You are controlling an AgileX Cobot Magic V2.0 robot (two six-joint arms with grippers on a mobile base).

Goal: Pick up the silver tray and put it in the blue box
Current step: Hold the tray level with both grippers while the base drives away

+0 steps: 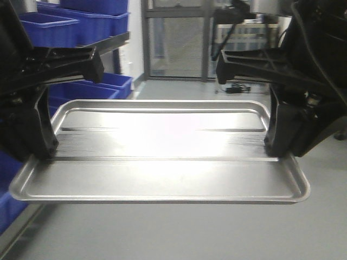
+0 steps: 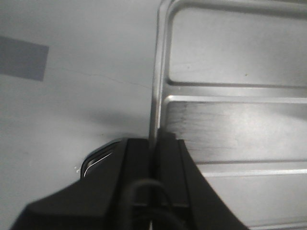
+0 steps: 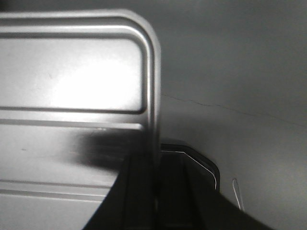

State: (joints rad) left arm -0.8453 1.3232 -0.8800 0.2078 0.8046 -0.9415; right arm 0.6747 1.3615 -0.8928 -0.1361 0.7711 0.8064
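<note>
The silver tray (image 1: 162, 157) hangs level in the air above the grey floor, held by both arms. My left gripper (image 1: 42, 154) is shut on its left rim, and the left wrist view shows that rim (image 2: 154, 96) running straight into the jaws of the left gripper (image 2: 154, 141). My right gripper (image 1: 275, 153) is shut on the right rim; in the right wrist view the tray (image 3: 72, 86) fills the left side and the right gripper (image 3: 156, 160) clamps its edge. Blue crates (image 1: 81, 27) sit on the shelves at the left; which of them is the blue box I cannot tell.
A shelf rack at the left carries more blue bins (image 1: 92, 89), one at my lower left (image 1: 6, 206). Glass doors (image 1: 179, 43) and a desk (image 1: 246, 32) stand at the back. Grey floor (image 1: 173, 233) lies below the tray.
</note>
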